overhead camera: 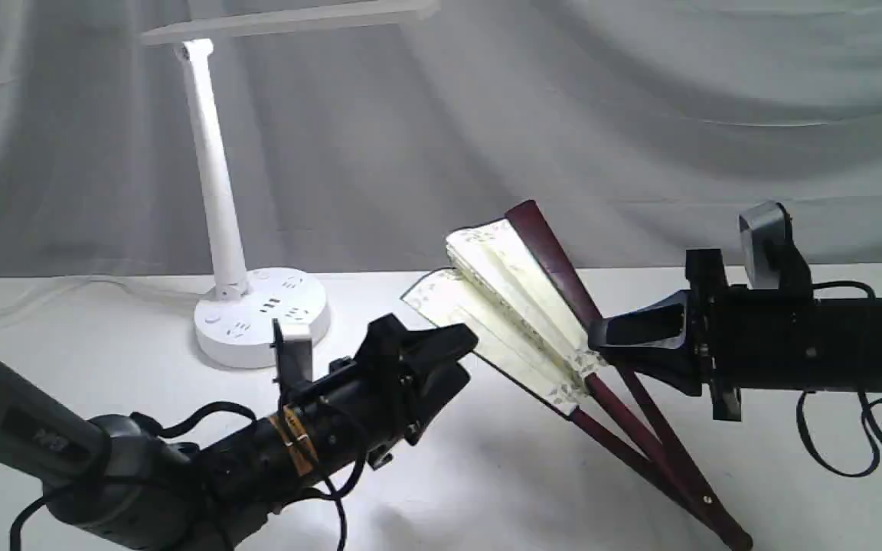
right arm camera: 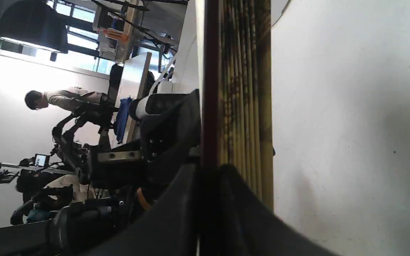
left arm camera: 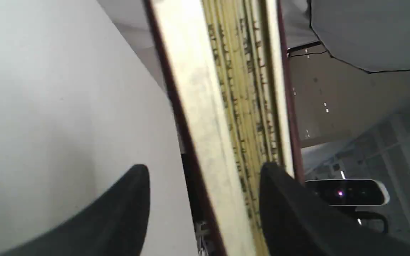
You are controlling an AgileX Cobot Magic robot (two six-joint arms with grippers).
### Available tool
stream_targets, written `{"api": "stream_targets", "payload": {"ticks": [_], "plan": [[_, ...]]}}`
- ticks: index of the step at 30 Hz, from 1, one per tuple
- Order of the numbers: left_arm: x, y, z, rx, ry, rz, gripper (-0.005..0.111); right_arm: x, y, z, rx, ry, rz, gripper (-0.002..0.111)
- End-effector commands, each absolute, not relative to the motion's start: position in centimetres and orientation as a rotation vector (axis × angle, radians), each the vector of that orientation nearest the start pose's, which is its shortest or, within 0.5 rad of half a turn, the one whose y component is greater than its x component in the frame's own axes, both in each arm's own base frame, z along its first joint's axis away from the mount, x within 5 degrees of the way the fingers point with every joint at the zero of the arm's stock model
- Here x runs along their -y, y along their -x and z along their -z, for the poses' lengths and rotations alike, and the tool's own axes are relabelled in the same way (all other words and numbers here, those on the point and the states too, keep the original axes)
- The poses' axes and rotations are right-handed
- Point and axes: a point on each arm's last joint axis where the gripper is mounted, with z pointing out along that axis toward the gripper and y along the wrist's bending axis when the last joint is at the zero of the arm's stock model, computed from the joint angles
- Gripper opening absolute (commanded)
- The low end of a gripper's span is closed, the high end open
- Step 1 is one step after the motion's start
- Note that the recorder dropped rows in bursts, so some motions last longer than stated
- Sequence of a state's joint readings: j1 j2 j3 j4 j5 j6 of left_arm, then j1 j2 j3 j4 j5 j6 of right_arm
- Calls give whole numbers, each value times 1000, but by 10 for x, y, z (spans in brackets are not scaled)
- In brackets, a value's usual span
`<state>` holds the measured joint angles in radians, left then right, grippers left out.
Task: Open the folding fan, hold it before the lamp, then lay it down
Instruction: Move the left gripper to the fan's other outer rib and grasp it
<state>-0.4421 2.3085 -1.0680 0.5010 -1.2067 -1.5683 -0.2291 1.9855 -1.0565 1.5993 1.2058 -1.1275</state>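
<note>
A creased grey cloth point(overhead camera: 640, 115) hangs behind the white worktop's point(overhead camera: 487, 474) far edge. Off the worktop are a webcam point(left arm camera: 347, 192), a softbox point(left arm camera: 368, 32) and a person point(right arm camera: 66, 99) in a pale top.

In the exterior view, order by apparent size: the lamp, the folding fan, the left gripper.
The lamp and folding fan: similar span, unranked; the lamp stands farther back.
Then the left gripper, smallest.

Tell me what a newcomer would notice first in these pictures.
The half-opened folding fan, with cream pleats and maroon ribs, slants above the table right of centre, and the right gripper is shut on its upper guard. Next comes the left gripper, jaws open, at the fan's lower edge. Behind on the left stands the white lamp.
</note>
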Motion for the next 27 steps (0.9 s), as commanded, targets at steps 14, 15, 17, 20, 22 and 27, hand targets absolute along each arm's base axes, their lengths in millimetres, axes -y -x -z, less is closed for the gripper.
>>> {"api": "stream_targets", "payload": {"ticks": [14, 15, 17, 20, 22, 27], "plan": [[233, -378, -109, -1730, 383, 1811, 40, -3, -363, -174, -2150, -144, -1537, 0], [233, -378, -109, -1736, 389, 1804, 35, -3, -364, -174, -2151, -146, -1538, 0], [233, -379, -108, -1740, 395, 1798, 27, -3, -364, -173, -2154, -144, -1537, 0], [233, -379, -108, -1740, 395, 1798, 18, -3, -363, -171, -2159, -142, -1537, 0], [232, -379, -108, -1736, 403, 1797, 10, -3, -363, -171, -2159, -142, -1537, 0], [232, -379, -108, -1736, 403, 1797, 0, -3, -363, -171, -2160, -143, -1538, 0]]}}
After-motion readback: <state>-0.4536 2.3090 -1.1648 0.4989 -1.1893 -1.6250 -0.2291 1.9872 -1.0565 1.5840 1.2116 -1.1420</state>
